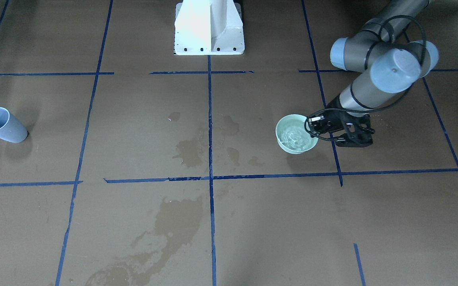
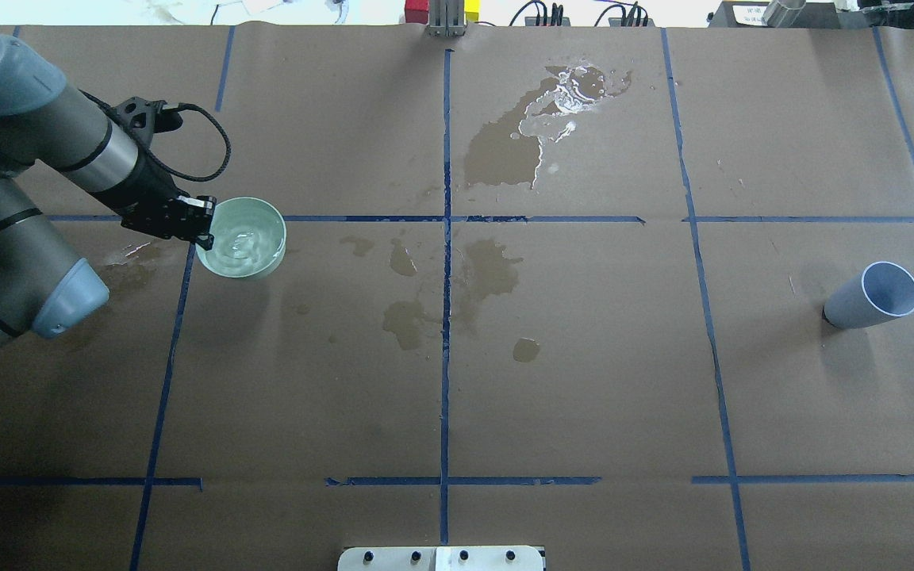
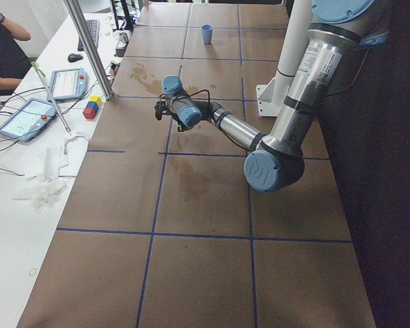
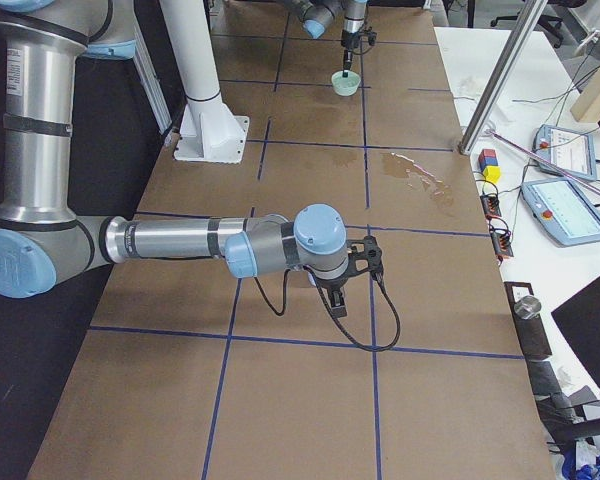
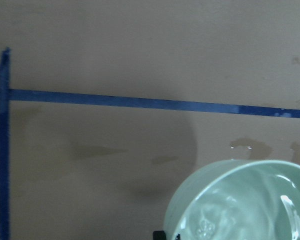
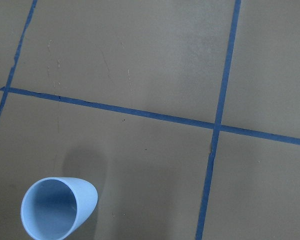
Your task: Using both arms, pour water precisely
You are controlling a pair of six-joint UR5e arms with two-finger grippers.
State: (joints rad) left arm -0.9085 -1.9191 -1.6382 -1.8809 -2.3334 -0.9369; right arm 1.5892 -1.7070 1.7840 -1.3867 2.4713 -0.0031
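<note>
Bowl (image 2: 244, 271) far left, pale green, rim pinched in left gripper (image 2: 201, 224); offset shadow suggests it is clear of table (image 2: 584, 381). Held level, so rippling water (image 2: 241, 238) inside does not spill. Centre: brown wet stains (image 2: 497, 266). Far right: blue cup (image 2: 873, 297), upright, open, probable pour target. Right gripper (image 4: 340, 308) poised above table, cup in its wrist view; jaws open.

Landmark: pedestal (image 1: 209, 28), at table's (image 2: 584, 381) robot-side edge, centre.
Ahead and left of pedestal: bowl (image 2: 241, 236), water (image 2: 247, 242) in it, left gripper (image 2: 203, 224) clamped on its outer rim.
Ahead and right, well apart: cup (image 2: 873, 296).
Straight ahead, on table: wet stains (image 2: 489, 270); beyond them, toward far edge, puddle (image 2: 536, 127).
</note>
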